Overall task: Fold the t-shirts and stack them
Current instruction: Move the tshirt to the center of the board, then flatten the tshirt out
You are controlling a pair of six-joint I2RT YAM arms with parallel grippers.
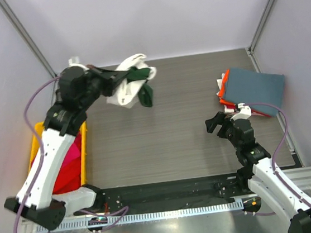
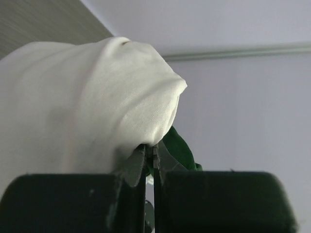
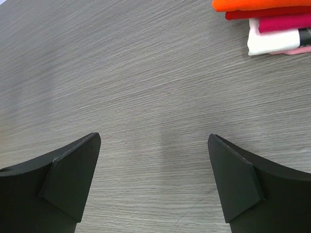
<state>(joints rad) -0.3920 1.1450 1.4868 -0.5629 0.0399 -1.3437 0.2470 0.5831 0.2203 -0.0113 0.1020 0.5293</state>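
My left gripper (image 1: 113, 83) is shut on a cream-white t-shirt with dark green sleeves (image 1: 132, 86), which hangs bunched above the table's far left. In the left wrist view the white cloth (image 2: 92, 102) drapes over the shut fingers (image 2: 137, 165), with green fabric (image 2: 180, 148) behind them. A folded stack of t-shirts (image 1: 252, 89), slate-blue on top over orange and red, lies at the far right. My right gripper (image 1: 217, 126) stands open just left of that stack, nothing between its fingers (image 3: 73, 170). The stack's edge (image 3: 272, 22) shows at the top right of the right wrist view.
A yellow bin (image 1: 83, 153) holding red cloth (image 1: 65, 166) sits at the left by the left arm's base. Grey walls and metal posts close in the table on three sides. A black rail runs along the near edge (image 1: 169, 191).
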